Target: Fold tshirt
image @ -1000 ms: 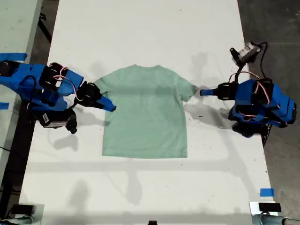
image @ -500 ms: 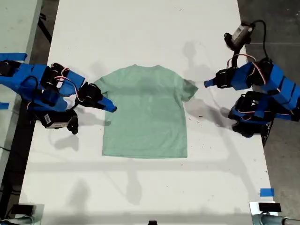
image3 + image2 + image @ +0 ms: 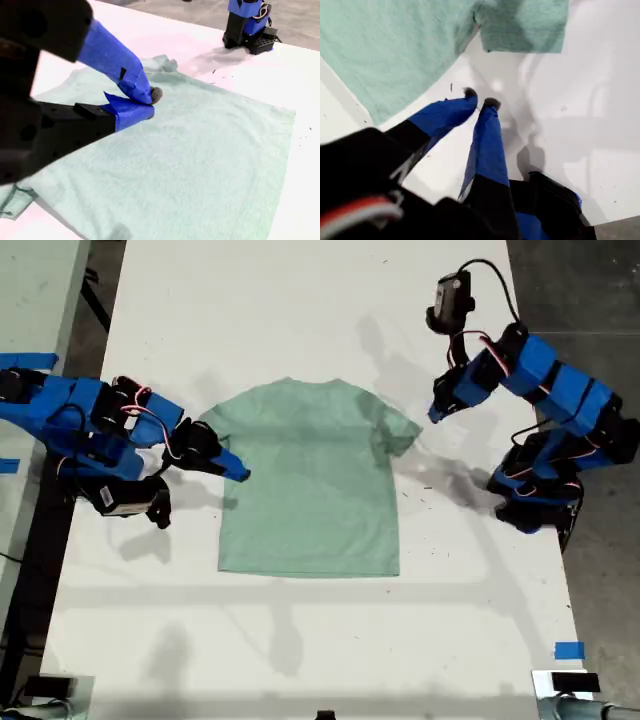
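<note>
While the tshirt [image 3: 310, 485] lies flat on the white table [image 3: 300, 320], front up w/ neck toward the exterior view's top, both my arms sit at its sides. Its hem faces the exterior view's bottom; one sleeve points to each side of that view.

First hand [image 3: 479, 103]: the first wrist view shows its two blue fingers nearly closed, dark tips just apart, nothing between them. It hangs above bare table, near the sleeve [image 3: 525, 25] on the exterior view's right, not touching cloth. In the exterior view this hand [image 3: 437, 412] is raised, just beyond that sleeve's edge, w/ the arm's base standing further toward the view's right.

Second hand [image 3: 142, 102]: the second wrist view shows its blue fingers drawn together, tips meeting over the shirt's surface at a dark tip. Whether cloth is pinched between them I cannot tell; the tips look down on or right at the fabric. In the exterior view this hand [image 3: 235, 468] sits at the shirt's edge on the view's left, just below the sleeve there, over the body panel's border.

Other items: strips of blue tape [image 3: 568, 650] near the table's corner at the exterior view's bottom right, and more at the view's left edge. Shirt body is smooth, w/ faint shadows across the chest.
</note>
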Controlling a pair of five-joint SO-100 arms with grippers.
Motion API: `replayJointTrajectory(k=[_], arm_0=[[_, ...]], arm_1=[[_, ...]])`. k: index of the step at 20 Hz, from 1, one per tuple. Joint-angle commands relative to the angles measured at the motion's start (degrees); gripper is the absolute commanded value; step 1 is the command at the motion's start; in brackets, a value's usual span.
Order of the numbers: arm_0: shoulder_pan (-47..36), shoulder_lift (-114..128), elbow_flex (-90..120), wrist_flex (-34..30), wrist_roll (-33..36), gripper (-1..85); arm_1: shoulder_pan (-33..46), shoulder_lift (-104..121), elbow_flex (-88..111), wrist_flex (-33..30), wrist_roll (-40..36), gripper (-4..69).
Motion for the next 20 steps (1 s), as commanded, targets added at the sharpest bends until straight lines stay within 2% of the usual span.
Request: replayJointTrajectory(k=[1, 4, 8, 15, 20], arm_0=[[-0.44, 0.26, -2.02, -0.70, 0.18, 0.0], [-0.53, 0.26, -2.02, -0.44, 0.18, 0.0], [-0.62, 0.26, -2.02, -0.09, 0.18, 0.0], [-0.26, 0.35, -1.93, 0.35, 0.18, 0.0], [-0.18, 0.53, -1.85, 0.70, 0.09, 0.0]], arm_1=[[1.05, -3.78, -5.27, 2.81, -1.23, 22.1], [1.58, -8.00, -6.06, 1.49, -0.97, 27.9], [2.90, -12.57, -4.04, -5.80, -1.49, 28.2], [10.72, -17.05, 8.53, -26.81, -8.35, 28.6], [15.47, -26.19, 10.90, -35.07, -13.71, 29.7]])
